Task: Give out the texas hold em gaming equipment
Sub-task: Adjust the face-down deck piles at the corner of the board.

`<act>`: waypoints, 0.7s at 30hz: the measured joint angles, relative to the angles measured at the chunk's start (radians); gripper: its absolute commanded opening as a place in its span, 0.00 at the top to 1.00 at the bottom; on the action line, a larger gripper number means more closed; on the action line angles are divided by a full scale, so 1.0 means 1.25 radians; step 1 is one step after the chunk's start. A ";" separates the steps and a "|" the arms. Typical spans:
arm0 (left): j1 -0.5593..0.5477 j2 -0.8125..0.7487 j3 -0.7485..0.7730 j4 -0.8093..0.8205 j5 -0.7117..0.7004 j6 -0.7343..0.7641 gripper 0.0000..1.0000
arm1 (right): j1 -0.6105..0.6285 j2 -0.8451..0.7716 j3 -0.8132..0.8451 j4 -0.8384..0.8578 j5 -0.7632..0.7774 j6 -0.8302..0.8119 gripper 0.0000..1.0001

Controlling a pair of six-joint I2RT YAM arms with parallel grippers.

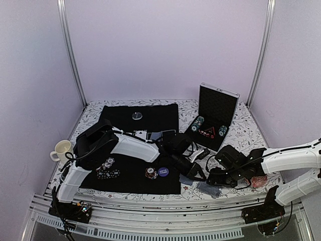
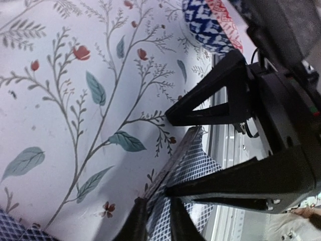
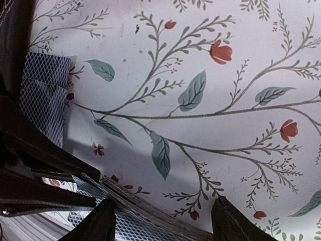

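A deck of blue-grey latticed playing cards (image 3: 150,223) sits tilted over the flowered cloth, spanning my right gripper (image 3: 164,201), which is shut on its ends. In the left wrist view my left gripper (image 2: 156,203) is shut on one card (image 2: 155,221) at the deck's (image 2: 195,155) near corner, with the right fingers (image 2: 210,108) above and below. From the top, both grippers, left (image 1: 194,173) and right (image 1: 213,179), meet over the cards (image 1: 206,188) near the front edge. Chip stacks (image 1: 108,163), another chip stack (image 1: 151,172) and a purple disc (image 1: 163,171) lie on the black mat (image 1: 150,113).
An open black case (image 1: 216,108) stands at the back right with chips (image 1: 199,123) in it. A silver disc (image 1: 137,115) lies on the far mat. A cream mug (image 1: 61,149) is at the left, a red patterned disc (image 1: 258,182) at the right. Loose cards (image 3: 45,95) lie nearby.
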State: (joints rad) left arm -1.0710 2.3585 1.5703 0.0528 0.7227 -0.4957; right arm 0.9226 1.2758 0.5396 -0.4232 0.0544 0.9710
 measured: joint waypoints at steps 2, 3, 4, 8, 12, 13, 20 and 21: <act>0.000 0.000 0.000 -0.004 -0.004 0.002 0.89 | 0.000 -0.008 -0.001 -0.008 0.003 -0.001 0.32; 0.000 0.000 0.000 -0.005 -0.005 0.003 0.91 | 0.000 -0.014 -0.001 -0.020 0.005 0.000 0.32; 0.000 0.000 0.000 -0.004 -0.005 0.004 0.93 | 0.000 -0.023 -0.002 -0.039 0.010 0.001 0.31; 0.000 0.000 0.000 -0.003 -0.005 0.007 0.96 | -0.006 -0.084 -0.003 -0.122 0.025 0.004 0.29; 0.000 0.000 0.000 -0.004 -0.005 0.011 0.91 | -0.015 -0.148 -0.003 -0.184 0.038 0.007 0.30; 0.001 0.000 0.000 -0.004 -0.007 0.013 0.90 | -0.017 -0.160 -0.003 -0.196 0.039 0.007 0.30; 0.009 -0.006 -0.013 -0.007 -0.019 0.019 0.72 | -0.023 -0.187 -0.016 -0.206 0.017 0.007 0.44; 0.009 -0.008 -0.018 -0.007 -0.020 0.018 0.71 | -0.023 -0.187 -0.018 -0.206 0.009 0.006 0.48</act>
State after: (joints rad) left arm -1.0592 2.3489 1.5475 0.0441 0.6975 -0.4732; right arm 0.8932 1.0420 0.5175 -0.6804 0.0654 0.9787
